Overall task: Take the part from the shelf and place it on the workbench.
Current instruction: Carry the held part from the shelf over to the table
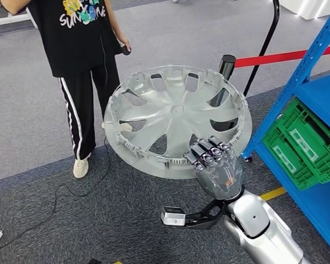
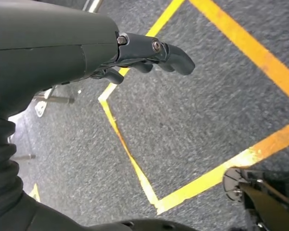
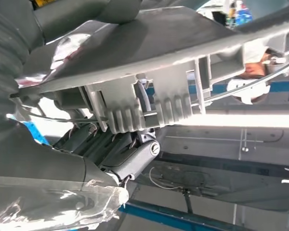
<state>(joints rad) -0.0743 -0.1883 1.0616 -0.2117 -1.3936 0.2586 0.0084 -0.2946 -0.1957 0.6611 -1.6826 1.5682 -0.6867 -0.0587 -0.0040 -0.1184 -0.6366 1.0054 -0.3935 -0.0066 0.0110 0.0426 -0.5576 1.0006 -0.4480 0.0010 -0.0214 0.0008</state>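
My right hand grips the wheel cover by its rim at five o'clock, off the blue shelf. My left hand hangs empty, fingers loosely apart. Finding the desk and setting it down remain.

We are looking down at grey carpet crossed by yellow tape lines. A blue shelf is standing at the right, holding a green crate. A red barrier belt is stretching behind, and a black cable is trailing over the floor.
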